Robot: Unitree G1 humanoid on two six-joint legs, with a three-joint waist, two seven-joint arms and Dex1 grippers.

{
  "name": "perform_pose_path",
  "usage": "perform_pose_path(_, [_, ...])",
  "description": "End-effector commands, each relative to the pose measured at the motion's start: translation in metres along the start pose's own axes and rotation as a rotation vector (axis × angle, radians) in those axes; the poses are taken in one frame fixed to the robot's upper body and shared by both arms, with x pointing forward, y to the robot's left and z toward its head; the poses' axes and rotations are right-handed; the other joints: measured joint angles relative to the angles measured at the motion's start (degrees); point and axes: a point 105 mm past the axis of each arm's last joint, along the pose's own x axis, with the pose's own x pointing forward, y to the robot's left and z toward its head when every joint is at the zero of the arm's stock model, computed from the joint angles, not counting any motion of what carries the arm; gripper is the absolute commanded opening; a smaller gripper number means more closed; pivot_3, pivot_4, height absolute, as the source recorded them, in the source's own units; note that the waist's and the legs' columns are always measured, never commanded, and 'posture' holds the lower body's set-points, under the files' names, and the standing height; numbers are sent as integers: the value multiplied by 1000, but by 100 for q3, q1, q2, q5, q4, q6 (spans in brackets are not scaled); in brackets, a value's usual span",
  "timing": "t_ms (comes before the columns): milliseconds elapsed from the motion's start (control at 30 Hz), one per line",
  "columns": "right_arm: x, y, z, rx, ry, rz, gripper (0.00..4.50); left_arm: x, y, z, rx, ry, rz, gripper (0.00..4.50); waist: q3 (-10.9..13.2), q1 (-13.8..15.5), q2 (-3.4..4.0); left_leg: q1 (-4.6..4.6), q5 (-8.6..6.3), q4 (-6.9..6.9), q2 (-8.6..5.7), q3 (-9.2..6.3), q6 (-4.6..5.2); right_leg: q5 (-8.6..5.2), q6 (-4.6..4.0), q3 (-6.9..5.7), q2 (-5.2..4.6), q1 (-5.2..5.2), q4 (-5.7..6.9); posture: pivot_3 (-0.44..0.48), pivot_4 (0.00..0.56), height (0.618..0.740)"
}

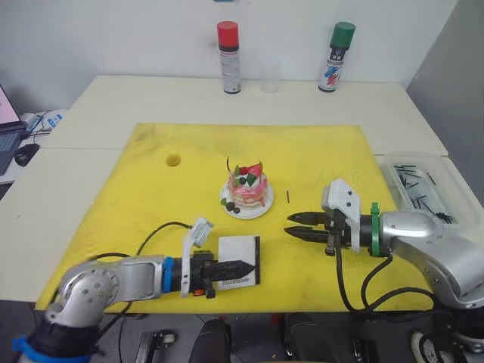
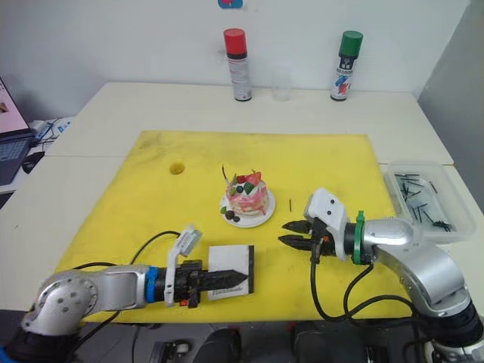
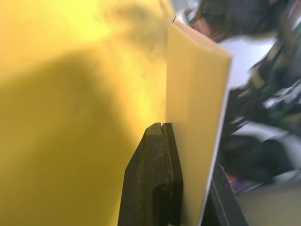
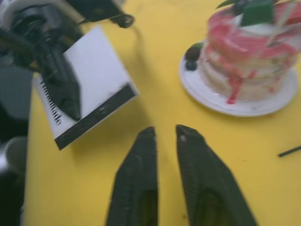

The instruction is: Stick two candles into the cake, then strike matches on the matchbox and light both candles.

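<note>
my left gripper (image 1: 243, 268) is clamped on the matchbox (image 1: 239, 262), holding it at the near edge of the yellow mat (image 1: 136, 189). from the head views the box looks flat and white, its black strip on the side toward my right arm. my left wrist view gives what those views cannot: one black finger (image 3: 155, 179) pressed against the pale face of the box, the other just peeking out behind it, so the box sits between them.

my right gripper (image 1: 299, 225) hangs low over the mat, pointing toward the matchbox, its fingers a narrow gap apart with nothing between them. the right wrist view shows that gap plainly, along with the black lettering on the box and my left gripper's fingers lying over its face.

the cake (image 1: 246, 188) stands on its small white plate (image 1: 261, 209) in the middle of the mat, beyond and between both grippers. in the head views a thin stick rises from its top at the left side; the right wrist view shows a pale stick slanting across the strawberry top, but i cannot tell whether there are one or two. one short black match (image 1: 287, 196) lies on the mat just to the right of the plate, and it also shows at the edge of the right wrist view.

more black matches lie in the clear tray (image 1: 446, 185) off the mat's right edge. a red-capped spray can (image 1: 229, 57), a green-capped spray can (image 1: 336, 57) and a clear cup (image 1: 271, 74) stand at the far side of the table.
</note>
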Motion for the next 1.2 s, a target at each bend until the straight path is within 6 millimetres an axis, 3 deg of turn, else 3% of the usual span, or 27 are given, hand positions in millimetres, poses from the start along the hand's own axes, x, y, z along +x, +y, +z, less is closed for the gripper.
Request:
perform_pose_path(33, [3, -11, 11, -85, -86, -164, 2248, -8, -10, 5, 143, -32, -16, 0, 1, -3, -2, -2, 0, 0, 0, 3, 0, -5, -9, 1, 0, -4, 0, 0, 150, 740])
perform_pose_path(67, [4, -14, 9, -85, -96, -203, 2532, -10, -10, 4, 156, -35, -16, 0, 1, -5, -2, -3, 0, 4, 2, 5, 0, -5, -9, 1, -1, -4, 0, 0, 150, 740])
perform_pose_path(267, [28, -40, -18, 51, -120, -542, 2532, -16, 2, 2, 202, -52, 66, 0, -2, -41, -8, -4, 0, 5, 7, 11, 0, -4, -6, 4, -2, -16, 4, 0, 150, 740])
perform_pose_path(633, [57, -54, -46, 218, -60, -692, 2532, -21, 15, -11, 218, -54, 92, 0, -2, -100, -7, -10, 0, -2, 10, 23, 1, 4, 6, 11, -1, -28, 9, 0, 150, 740])
perform_pose_path(733, [57, -55, -47, 261, -59, -707, 1985, -19, 16, -14, 223, -59, 91, 0, -3, -111, -8, -8, 0, -1, 11, 23, 1, 3, 3, 12, 0, -27, 13, 0, 150, 740])
perform_pose_path(900, [56, -53, -46, 274, -48, -699, 149, -17, 16, -19, 221, -54, 86, 0, -3, -112, -9, -5, 0, 4, 11, 23, 1, 0, -2, 12, 0, -25, 17, 0, 150, 740])
perform_pose_path(1067, [51, -56, -32, 316, -101, -704, 39, -16, 16, -17, 223, -61, 89, 0, -3, -112, -9, -5, 0, 3, 11, 23, 1, 1, 0, 12, 0, -25, 19, 0, 150, 740])
perform_pose_path(1200, [35, -61, -10, 341, -160, -711, 39, -17, 16, -14, 226, -60, 91, 0, -3, -111, -8, -7, 0, 4, 11, 23, 1, 4, 6, 12, 0, -26, 20, 0, 150, 740])
